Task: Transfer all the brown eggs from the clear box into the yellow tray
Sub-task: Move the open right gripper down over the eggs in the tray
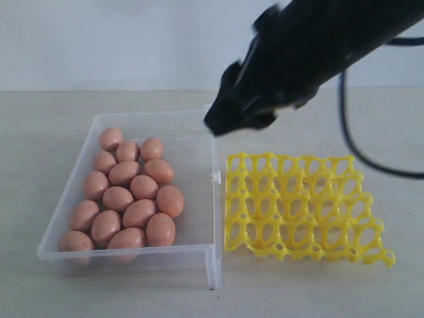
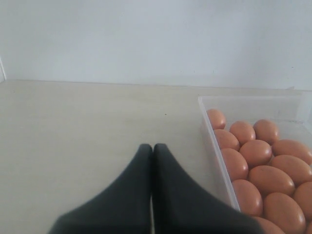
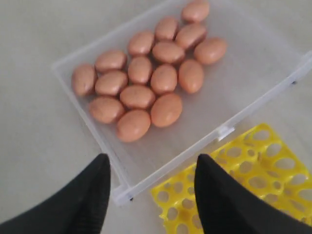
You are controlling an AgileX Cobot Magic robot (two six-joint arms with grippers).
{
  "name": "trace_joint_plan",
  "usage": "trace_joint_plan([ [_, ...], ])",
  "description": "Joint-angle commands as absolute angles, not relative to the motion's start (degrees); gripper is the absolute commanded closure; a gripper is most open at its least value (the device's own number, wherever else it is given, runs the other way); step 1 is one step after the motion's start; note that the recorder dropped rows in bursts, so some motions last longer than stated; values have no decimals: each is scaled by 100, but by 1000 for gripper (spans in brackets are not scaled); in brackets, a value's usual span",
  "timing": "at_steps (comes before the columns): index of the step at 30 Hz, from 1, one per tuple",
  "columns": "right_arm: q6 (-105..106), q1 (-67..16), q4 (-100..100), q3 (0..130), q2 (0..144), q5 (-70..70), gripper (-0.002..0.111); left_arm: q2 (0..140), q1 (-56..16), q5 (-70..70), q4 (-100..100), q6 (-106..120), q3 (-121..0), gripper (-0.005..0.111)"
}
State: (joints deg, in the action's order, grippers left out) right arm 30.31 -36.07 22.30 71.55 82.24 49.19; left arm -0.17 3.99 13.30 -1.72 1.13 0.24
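My R hand (image 3: 153, 163) hangs open, empty, over the box (image 1: 196, 173) wall by the tray (image 1: 299, 199); eggs (image 1: 131, 193) lie beyond, toward L side.

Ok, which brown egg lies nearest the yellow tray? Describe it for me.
Find the clear box left of the yellow tray. Its brown eggs crowd the opposite wall. Your egg juts furthest toward the tray from the cluster's edge.
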Motion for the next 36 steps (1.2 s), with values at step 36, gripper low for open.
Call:
trace_joint_plan([
  [36, -730, -4856, 162, 9348, 11448, 4397, 53, 0, 404, 1330, -203, 116, 0, 111],
])
